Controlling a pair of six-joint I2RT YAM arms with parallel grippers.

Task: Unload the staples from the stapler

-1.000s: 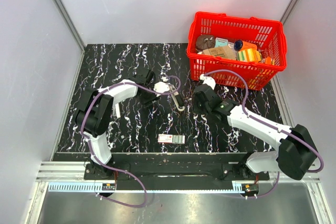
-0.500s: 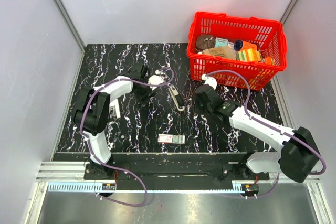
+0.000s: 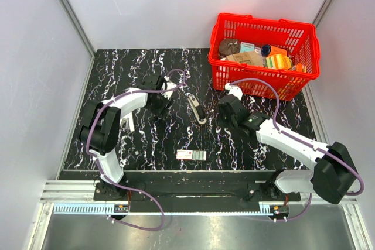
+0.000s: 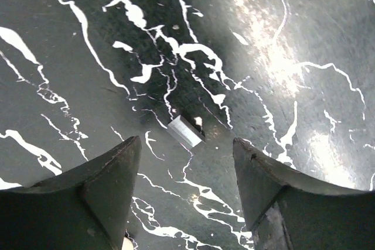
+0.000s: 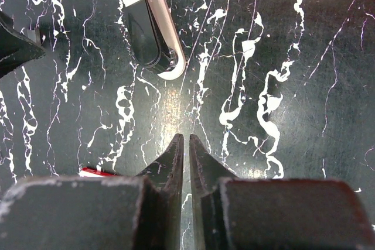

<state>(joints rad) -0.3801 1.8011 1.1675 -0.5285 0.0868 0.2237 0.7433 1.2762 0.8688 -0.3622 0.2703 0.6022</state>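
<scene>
The white stapler [image 3: 197,109] lies on the black marble table, and its rounded end [image 5: 153,39] shows ahead of my right gripper. A short grey strip of staples [image 4: 186,131] lies flat on the table just ahead of my left gripper [image 4: 186,141]. That gripper is open, with nothing between its fingers. In the top view my left gripper [image 3: 160,99] is left of the stapler and apart from it. My right gripper [image 5: 185,137] is shut and empty, a short way from the stapler. In the top view it [image 3: 222,115] sits to the stapler's right.
A red basket [image 3: 306,57] full of assorted items stands at the back right. A small red-white-green labelled box [image 3: 191,155] lies near the table's front edge, and its red corner [image 5: 96,172] shows beside my right fingers. Grey walls close in both sides.
My left gripper has opened and drawn back to the left, away from the stapler. The right gripper has barely shifted.
</scene>
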